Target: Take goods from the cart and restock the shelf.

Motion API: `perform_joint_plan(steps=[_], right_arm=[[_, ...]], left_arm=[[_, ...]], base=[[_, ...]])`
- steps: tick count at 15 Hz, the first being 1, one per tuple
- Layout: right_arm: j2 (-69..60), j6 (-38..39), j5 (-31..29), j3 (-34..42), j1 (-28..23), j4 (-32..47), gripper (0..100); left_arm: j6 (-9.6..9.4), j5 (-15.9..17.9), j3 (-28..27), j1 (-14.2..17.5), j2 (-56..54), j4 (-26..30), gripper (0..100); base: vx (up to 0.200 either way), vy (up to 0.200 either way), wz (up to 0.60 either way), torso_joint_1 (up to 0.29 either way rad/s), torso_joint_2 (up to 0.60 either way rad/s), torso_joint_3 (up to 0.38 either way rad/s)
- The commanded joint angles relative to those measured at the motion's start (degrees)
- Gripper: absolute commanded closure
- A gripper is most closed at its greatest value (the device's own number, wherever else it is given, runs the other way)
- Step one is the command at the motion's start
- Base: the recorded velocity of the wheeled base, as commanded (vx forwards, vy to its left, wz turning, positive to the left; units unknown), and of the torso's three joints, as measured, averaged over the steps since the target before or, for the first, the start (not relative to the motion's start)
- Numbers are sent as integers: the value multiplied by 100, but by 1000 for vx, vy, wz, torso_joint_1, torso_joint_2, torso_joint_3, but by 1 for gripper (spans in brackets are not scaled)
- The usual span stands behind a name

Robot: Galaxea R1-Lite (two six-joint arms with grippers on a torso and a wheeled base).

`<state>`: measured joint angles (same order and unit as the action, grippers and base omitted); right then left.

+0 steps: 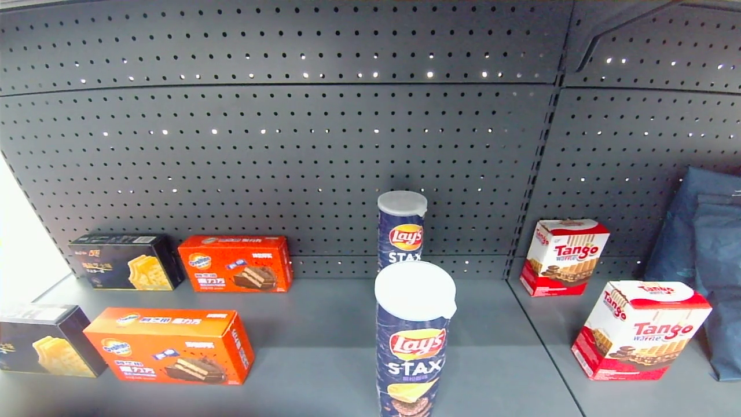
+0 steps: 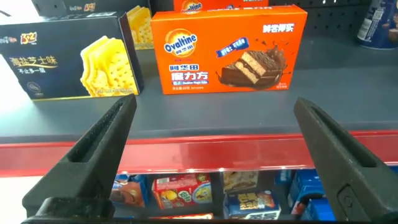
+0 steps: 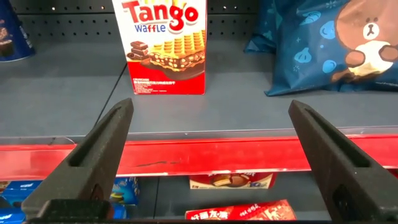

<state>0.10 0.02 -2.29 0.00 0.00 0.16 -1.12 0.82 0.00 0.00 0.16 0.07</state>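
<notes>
left end effector (image 2: 214,104) & right end effector (image 3: 210,106) both wide apart, empty, facing shelf (image 2: 205,115) w/ snack boxes.

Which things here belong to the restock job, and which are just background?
Job: shelf; front chip can, rear chip can; front orange box, rear orange box; front black box, rear black box; front wafer box, rear wafer box; blue bags; left gripper, right gripper, both open, empty.
Background: pegboard back panel; red edge strip; lower-shelf goods.
</notes>
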Motion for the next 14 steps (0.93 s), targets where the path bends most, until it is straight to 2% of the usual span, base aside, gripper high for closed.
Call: perform_joint_plan(steps=[1,2,11,14], right_arm=[[-10,-2,1,0,0,2,0],[-10,-2,1,0,0,2,0],[254,6,1,0,-114,-16,0],[-10,15,1,0,0,2,0]], left_arm=[[24,-11,0,0,-16,1,0],[24,-11,0,0,-16,1,0],[7,15,0,0,-16,1,0],[7,15,0,9,-16,1,0]], base=[[-200,0,0,-2,-2,-2],[-200,0,0,2,2,7],[0,0,0,0,0,0],[0,0,0,0,0,0]])
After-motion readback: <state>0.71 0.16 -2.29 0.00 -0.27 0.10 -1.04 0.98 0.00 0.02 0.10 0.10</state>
